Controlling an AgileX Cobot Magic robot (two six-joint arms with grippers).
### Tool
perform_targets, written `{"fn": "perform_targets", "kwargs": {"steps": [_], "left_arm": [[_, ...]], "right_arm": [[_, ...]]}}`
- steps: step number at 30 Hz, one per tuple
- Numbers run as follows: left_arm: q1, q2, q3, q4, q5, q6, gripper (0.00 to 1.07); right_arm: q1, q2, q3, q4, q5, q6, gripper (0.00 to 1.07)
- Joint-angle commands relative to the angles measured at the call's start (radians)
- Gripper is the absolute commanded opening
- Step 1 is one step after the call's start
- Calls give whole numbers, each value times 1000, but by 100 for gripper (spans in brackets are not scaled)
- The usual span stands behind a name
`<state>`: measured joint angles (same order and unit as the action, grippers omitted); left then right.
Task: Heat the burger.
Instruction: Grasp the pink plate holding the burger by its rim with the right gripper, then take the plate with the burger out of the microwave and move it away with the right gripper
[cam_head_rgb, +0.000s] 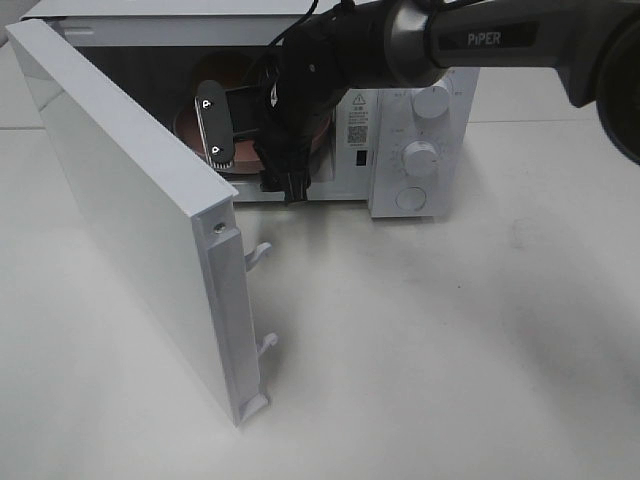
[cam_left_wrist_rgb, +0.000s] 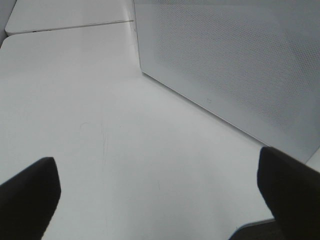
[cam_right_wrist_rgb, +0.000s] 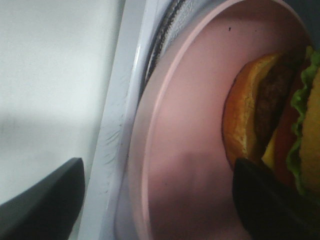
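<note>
Inside the white box-shaped microwave oven (cam_head_rgb: 420, 140), the round burger (cam_right_wrist_rgb: 265, 110) with golden bun, green lettuce and dark patty lies on the flat pink round plate (cam_right_wrist_rgb: 185, 140). Only the right wrist view shows it clearly; in the high view the right gripper (cam_head_rgb: 285, 170), at upper centre, partly hides it. Its fingers stand apart, one dark fingertip (cam_right_wrist_rgb: 265, 200) close beside the bun; whether it touches cannot be told. The left gripper (cam_left_wrist_rgb: 160, 195) hangs with fingers spread wide over the white table (cam_left_wrist_rgb: 100, 125), beside the oven's open white door (cam_head_rgb: 140, 220).
</note>
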<state>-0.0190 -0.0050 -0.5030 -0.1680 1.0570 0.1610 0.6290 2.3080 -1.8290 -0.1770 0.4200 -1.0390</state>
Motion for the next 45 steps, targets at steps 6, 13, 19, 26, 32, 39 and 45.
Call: {"fn": "perform_targets", "kwargs": {"steps": [6,13,19,26,32,39,45], "left_arm": [[0,-20,2,-1,-15,-8,100],[0,-20,2,-1,-15,-9,100],[0,-20,2,-1,-15,-9,100],[0,-20,2,-1,-15,-9,100],[0,-20,2,-1,-15,-9,100],[0,-20,2,-1,-15,-9,100],[0,-20,2,-1,-15,-9,100]], "right_arm": [[-19,47,-56,23,27,4,73],[-26,58,-59,26,17,-3,35],[-26,58,-59,28,7,-2,0],[-26,58,-59,30,21,-2,0],[-24,55,-59,30,60,-4,0],[-10,40,-53,30,96,-27,0],[-6,-25,12,41,74,-116,0]]}}
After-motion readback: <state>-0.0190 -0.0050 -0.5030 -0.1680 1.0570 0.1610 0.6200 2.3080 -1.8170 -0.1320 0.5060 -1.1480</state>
